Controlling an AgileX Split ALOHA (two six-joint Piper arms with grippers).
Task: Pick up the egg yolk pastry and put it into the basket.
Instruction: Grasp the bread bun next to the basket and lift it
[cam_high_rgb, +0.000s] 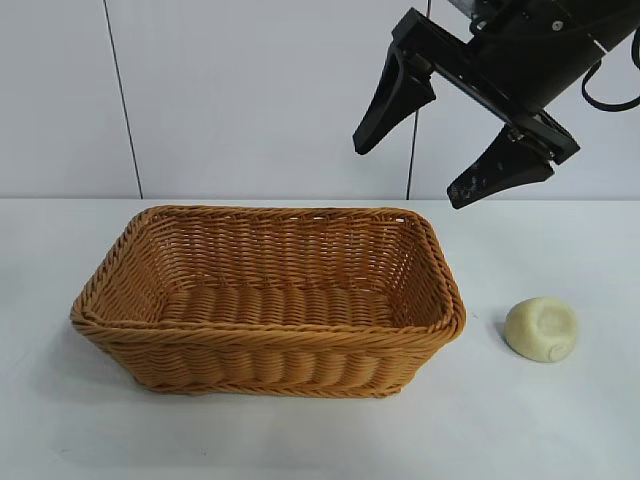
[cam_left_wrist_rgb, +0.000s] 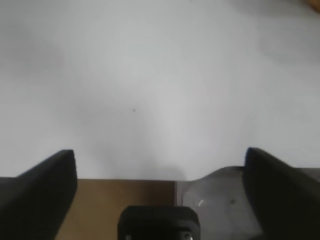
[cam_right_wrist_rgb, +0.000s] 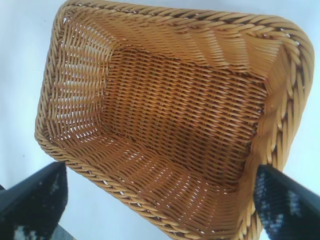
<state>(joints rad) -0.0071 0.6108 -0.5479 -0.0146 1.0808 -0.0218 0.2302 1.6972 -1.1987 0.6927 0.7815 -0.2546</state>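
My right claw (cam_high_rgb: 455, 150) hangs spread and empty above the basket's (cam_high_rgb: 300, 340) far corner; the pastry (cam_high_rgb: 541, 329) sits on the table (cam_high_rgb: 560, 420) beside the basket, awaiting pickup. Left claw (cam_left_wrist_rgb: 160, 190) spread too.

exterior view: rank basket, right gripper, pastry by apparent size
1. basket, clearly largest.
2. right gripper, open and raised behind the basket; it reaches out of frame, so its full extent is unsure.
3. pastry, smallest, on the table right of the basket.
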